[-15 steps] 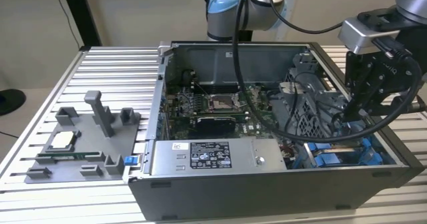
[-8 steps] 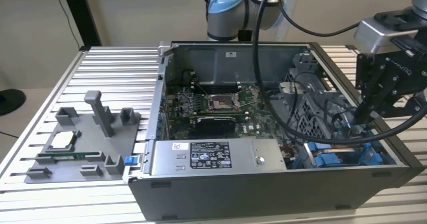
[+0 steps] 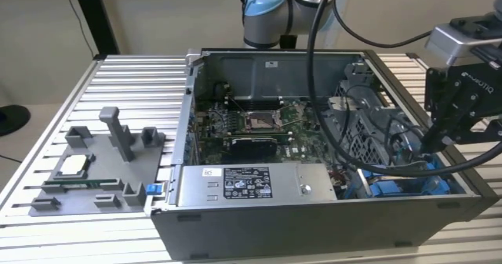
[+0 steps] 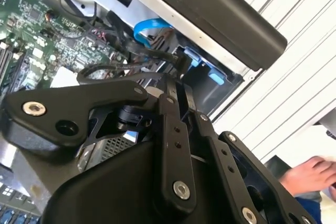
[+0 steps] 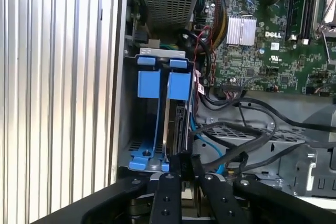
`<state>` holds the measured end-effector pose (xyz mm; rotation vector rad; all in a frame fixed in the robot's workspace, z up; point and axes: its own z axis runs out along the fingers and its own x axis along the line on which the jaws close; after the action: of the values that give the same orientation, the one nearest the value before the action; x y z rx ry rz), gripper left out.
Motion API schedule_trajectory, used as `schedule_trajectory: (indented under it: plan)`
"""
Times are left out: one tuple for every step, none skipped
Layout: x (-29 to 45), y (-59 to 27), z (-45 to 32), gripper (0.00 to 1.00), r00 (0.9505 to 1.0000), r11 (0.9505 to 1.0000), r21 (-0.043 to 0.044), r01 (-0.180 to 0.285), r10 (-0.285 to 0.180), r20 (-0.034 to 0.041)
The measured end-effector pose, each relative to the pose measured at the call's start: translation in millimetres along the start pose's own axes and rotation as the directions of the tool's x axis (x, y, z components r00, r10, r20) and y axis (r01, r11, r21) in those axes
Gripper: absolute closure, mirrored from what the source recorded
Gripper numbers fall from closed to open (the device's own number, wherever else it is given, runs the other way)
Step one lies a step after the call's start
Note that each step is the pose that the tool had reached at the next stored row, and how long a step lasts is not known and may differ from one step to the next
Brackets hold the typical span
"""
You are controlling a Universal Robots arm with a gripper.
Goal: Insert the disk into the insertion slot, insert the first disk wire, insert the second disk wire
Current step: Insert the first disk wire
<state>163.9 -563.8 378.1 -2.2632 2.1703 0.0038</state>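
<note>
The disk (image 5: 177,124) stands on edge in its blue carrier inside the insertion slot (image 5: 148,83), a grey metal bay with blue rails at the case's front corner on the exterior view's right (image 3: 408,187). My gripper (image 5: 182,162) hangs right over the disk's near end, its black fingers (image 4: 169,108) drawn together on a small black plug (image 5: 181,157) of a disk wire (image 4: 149,52). In the exterior view the gripper (image 3: 429,148) reaches down into the case just above the blue bay. Which of the two wires this is cannot be told.
The open case holds a green motherboard (image 3: 251,123), a grey power-supply box (image 3: 251,184), a thin blue cable (image 5: 207,145) and loose black cables (image 5: 252,145) beside the bay. A grey fixture (image 3: 102,170) stands on the slatted table. A person's hand (image 4: 310,174) rests outside the case.
</note>
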Motion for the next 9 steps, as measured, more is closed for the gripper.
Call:
schedule_trajectory:
  plan:
    - [0.5,0.1,1.7,1.00,1.0000,1.0000,0.0000,-0.007,0.007,0.0002]
    - [0.6,0.1,3.3,1.00,0.9999,0.9999,0.0000,-0.015,0.015,0.0001]
    - [0.7,0.2,4.8,1.00,0.9997,0.9997,0.0001,-0.024,0.024,-0.0002]
    - [0.8,0.2,6.2,1.00,0.9995,0.9995,0.0002,-0.033,0.033,-0.0003]
    - [0.8,0.2,7.5,1.00,0.9991,0.9991,0.0002,-0.043,0.043,-0.0004]
    - [0.9,0.2,8.5,1.00,0.9987,0.9987,0.0003,-0.051,0.051,-0.0006]
    - [1.2,0.2,9.1,1.00,0.9984,0.9984,0.0003,-0.057,0.057,-0.0011]
    - [1.4,0.2,10.0,1.00,0.9981,0.9981,0.0005,-0.061,0.061,-0.0026]
    - [1.4,0.2,10.6,1.00,0.9980,0.9980,0.0006,-0.062,0.062,-0.0074]
